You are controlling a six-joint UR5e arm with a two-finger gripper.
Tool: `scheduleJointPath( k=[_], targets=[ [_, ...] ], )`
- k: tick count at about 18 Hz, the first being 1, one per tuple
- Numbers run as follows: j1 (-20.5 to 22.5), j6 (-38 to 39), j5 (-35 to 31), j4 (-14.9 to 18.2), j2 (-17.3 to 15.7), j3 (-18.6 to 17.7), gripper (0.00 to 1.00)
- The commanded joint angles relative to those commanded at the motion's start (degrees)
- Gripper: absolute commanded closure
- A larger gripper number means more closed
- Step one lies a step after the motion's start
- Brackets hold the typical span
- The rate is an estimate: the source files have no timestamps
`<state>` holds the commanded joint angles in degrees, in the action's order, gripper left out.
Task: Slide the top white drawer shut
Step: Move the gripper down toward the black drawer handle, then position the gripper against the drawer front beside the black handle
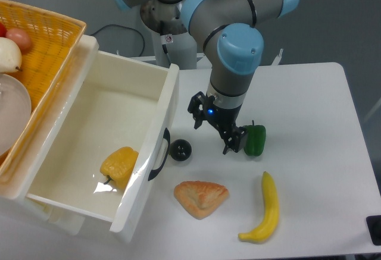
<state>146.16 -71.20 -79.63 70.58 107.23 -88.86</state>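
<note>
Top white drawer (95,147): pulled well out over the left part of the table, its front panel facing right, a black curved handle (159,154) on that panel.
Inside the drawer: a yellow bell pepper (119,166) lies near the front panel, on the drawer floor.
Gripper (215,128): hangs over the table just right of the drawer front, fingers spread with nothing between them; one fingertip is by the green pepper, the other points toward the drawer.
Arm (238,46): reaches down from the far side, blue joint cap above the wrist.
Black ball (180,150): on the table, just beside the handle, left and slightly nearer than the gripper.
Green bell pepper (255,140): just right of the gripper, lying on its side on the table.
Pastry (200,197): flat on the table, nearer than the ball.
Banana (266,208): right of the pastry, lying lengthwise near to far.
Yellow woven basket (44,52): far left, above the drawer, holding round fruit at its left edge.
Table (309,129): white surface.
</note>
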Motion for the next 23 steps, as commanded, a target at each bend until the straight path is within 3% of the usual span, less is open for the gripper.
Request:
scheduleJointPath(
  k=[4, 7, 12, 16, 23],
  targets=[
    [-0.1, 4.2, -0.6, -2.3, 0.8, 0.0, 0.00],
    [-0.5, 8.3, -5.6, -3.1, 1.3, 0.3, 0.00],
    [-1.4, 19.7, -6.0, -4.6, 3.2, 1.4, 0.00],
    [-4.4, 32.5, -6.0, -7.7, 5.7, 2.0, 0.00],
    [-5.6, 33.7, -5.9, -8.6, 8.3, 2.7, 0.00]
  ],
)
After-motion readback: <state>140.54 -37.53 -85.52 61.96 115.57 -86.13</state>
